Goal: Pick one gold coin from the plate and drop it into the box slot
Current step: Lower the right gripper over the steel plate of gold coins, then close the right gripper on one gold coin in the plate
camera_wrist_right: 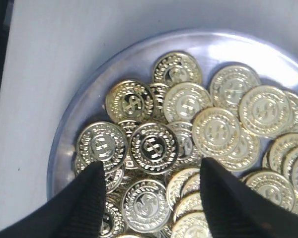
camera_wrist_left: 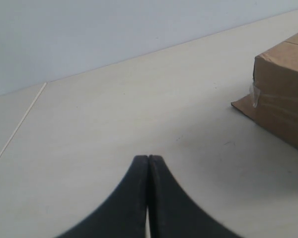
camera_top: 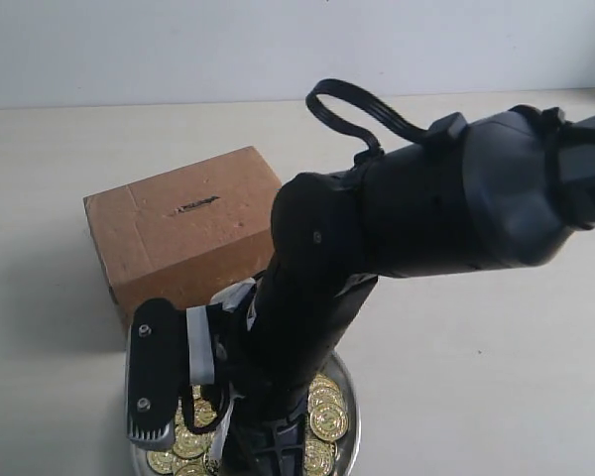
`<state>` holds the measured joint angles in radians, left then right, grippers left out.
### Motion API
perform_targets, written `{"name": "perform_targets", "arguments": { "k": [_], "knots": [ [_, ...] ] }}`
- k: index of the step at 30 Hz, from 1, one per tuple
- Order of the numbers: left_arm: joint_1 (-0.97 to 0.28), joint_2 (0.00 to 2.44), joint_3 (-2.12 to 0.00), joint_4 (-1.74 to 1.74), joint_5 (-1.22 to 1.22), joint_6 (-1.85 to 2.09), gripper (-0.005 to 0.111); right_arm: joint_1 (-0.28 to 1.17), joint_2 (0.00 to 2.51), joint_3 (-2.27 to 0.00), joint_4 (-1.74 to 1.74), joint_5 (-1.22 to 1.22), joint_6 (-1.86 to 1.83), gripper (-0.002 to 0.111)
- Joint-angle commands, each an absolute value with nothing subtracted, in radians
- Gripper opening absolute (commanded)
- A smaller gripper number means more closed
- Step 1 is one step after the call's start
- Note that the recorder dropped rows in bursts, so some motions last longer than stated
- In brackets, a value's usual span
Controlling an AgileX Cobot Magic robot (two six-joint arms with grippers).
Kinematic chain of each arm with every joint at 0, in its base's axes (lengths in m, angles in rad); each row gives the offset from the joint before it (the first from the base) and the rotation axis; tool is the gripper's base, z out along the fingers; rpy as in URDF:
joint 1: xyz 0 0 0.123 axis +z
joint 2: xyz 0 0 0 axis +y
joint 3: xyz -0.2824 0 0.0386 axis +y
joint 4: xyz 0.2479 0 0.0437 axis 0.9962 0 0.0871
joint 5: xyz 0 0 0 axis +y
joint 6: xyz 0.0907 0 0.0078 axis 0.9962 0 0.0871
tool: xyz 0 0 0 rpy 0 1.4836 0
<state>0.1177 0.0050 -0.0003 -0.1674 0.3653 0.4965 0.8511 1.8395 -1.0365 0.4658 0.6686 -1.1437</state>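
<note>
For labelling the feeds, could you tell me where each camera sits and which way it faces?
Exterior: raised, looking down on the box, the plate and the right arm.
Left wrist: low, looking across the table past the shut left gripper.
Right wrist: above the plate, looking down at gold coins past the open right gripper.
Shared: box in exterior and left wrist; plate in exterior and right wrist.
</note>
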Motion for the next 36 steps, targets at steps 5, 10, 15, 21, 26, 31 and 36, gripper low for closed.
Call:
{"name": "perform_targets", "arguments": {
  "k": [5,10,15,21,26,31,36],
  "knots": [
    [0.120,0.000,0.000,-0.167,0.361,0.490,0.000,0.883,1.841,-1.044,0.445,0.697,-1.079,0.054],
    [0.120,0.000,0.000,-0.167,0.361,0.490,0.000,0.883,1.841,-1.044,0.357,0.657,-0.997,0.054],
    [0.120,0.000,0.000,-0.167,0.361,0.490,0.000,0.883,1.841,-1.044,0.096,0.596,-0.759,0.054],
    [0.120,0.000,0.000,-0.167,0.361,0.490,0.000,0.883,1.848,-1.044,0.106,0.568,-0.729,0.050],
    [0.120,0.000,0.000,-0.167,0.361,0.490,0.000,0.883,1.883,-1.046,0.106,0.523,-0.657,0.050],
    [0.120,0.000,0.000,-0.167,0.361,0.490,0.000,0.883,1.898,-1.092,0.097,0.526,-0.366,0.050],
    [0.120,0.000,0.000,-0.167,0.361,0.490,0.000,0.883,1.898,-1.181,0.068,0.676,-0.165,0.050]
  ]
}}
